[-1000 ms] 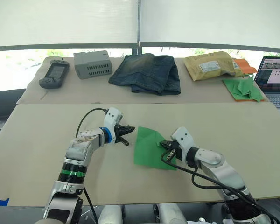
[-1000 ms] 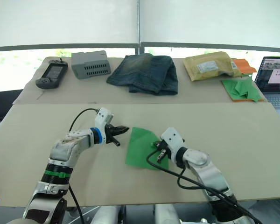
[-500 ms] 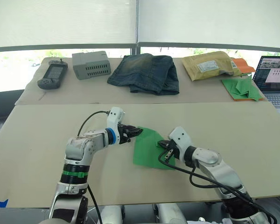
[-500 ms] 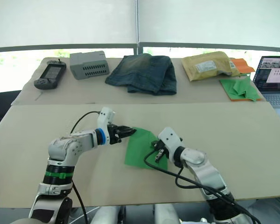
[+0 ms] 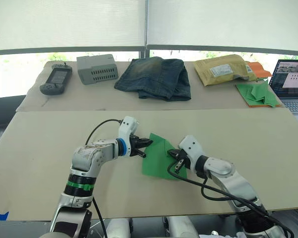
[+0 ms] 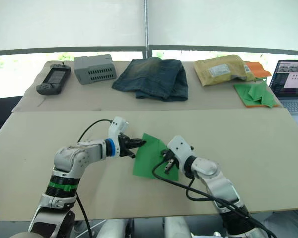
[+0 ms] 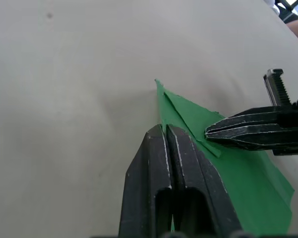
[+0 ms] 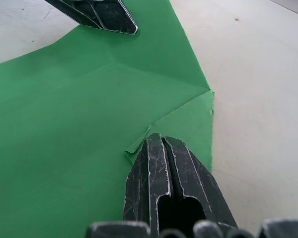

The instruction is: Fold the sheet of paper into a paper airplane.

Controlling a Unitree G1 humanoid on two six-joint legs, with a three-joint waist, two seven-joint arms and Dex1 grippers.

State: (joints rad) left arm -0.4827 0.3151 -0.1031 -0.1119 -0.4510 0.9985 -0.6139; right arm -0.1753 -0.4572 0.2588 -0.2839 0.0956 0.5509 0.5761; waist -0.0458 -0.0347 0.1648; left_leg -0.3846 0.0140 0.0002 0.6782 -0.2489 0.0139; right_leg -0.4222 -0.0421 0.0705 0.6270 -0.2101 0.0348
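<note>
Sheet of paper (image 5: 159,156) lay partly raised off the surface (image 5: 49,144) between both grippers — left gripper (image 5: 144,145) had its jaws pinched together on the sheet's left edge, right gripper (image 5: 176,156) jaws clamped on the right edge's folded flap.

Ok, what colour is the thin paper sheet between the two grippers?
Bright green thin paper sheet, plain with creases; the right wrist view shows it best.

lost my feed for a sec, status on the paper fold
Left tool shut, pinching sheet of paper at its left edge. Right tool shut on right corner flap. Sheet partly raised off table, partly creased. Nothing in the way.
</note>
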